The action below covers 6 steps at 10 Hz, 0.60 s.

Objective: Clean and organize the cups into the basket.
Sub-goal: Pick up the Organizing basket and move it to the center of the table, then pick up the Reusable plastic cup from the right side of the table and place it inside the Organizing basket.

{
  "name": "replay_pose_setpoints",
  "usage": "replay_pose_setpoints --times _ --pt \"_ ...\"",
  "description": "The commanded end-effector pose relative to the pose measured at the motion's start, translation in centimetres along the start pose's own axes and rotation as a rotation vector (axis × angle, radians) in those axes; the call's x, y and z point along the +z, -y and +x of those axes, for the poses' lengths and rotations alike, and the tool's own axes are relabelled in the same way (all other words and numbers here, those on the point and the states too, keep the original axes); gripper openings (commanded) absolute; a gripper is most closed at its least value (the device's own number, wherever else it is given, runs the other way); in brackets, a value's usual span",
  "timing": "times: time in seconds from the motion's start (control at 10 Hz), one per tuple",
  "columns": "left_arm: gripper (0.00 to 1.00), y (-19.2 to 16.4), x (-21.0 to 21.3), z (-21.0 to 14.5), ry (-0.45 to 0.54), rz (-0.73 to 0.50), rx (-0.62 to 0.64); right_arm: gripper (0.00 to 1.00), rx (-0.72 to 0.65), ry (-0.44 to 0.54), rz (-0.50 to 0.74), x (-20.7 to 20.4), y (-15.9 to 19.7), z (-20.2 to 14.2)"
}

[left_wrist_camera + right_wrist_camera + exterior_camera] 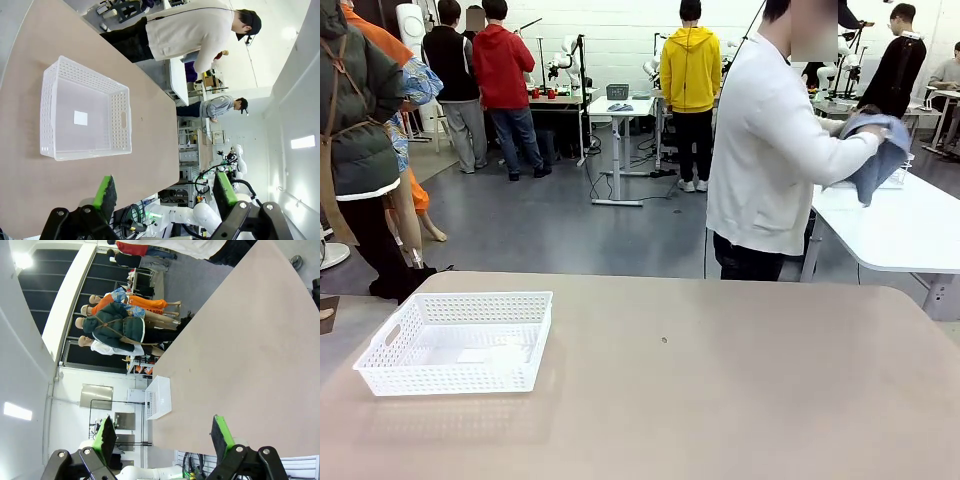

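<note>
The cups are out of view. A white perforated basket [450, 378] stands with nothing in it at the left of the tan table [740, 400]; it also appears in the left wrist view, basket [120, 122], and small and far off in the right wrist view, basket [160, 397]. My left gripper [165, 192] hovers above the table on the near side of the basket, jaws wide open with nothing between them. My right gripper [164, 435] is open too, over bare tabletop. A person in a white top [760, 150] stands at the far edge, turned right, with both hands in a blue-grey cloth [875, 150].
A white side table [900, 225] stands behind the person at the right. Other people and workbenches are farther back. The tan table's far edge runs just in front of the person.
</note>
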<state>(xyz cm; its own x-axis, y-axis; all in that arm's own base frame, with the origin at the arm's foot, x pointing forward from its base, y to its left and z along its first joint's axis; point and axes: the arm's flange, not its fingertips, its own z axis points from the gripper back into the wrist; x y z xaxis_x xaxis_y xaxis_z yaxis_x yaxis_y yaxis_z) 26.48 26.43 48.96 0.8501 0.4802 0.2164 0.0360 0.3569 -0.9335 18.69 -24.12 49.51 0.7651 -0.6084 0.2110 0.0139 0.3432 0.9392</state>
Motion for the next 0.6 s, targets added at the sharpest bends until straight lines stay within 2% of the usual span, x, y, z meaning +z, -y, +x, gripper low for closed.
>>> replay_pose_setpoints --times 0.0,0.5 --pt "1.0 0.02 0.28 -0.01 0.008 -0.012 -0.007 1.0 0.005 -0.008 0.019 -0.25 0.09 0.19" --pt "1.0 0.02 0.28 -0.01 0.008 -0.012 -0.007 1.0 0.005 -0.008 0.019 -0.25 0.09 0.19"
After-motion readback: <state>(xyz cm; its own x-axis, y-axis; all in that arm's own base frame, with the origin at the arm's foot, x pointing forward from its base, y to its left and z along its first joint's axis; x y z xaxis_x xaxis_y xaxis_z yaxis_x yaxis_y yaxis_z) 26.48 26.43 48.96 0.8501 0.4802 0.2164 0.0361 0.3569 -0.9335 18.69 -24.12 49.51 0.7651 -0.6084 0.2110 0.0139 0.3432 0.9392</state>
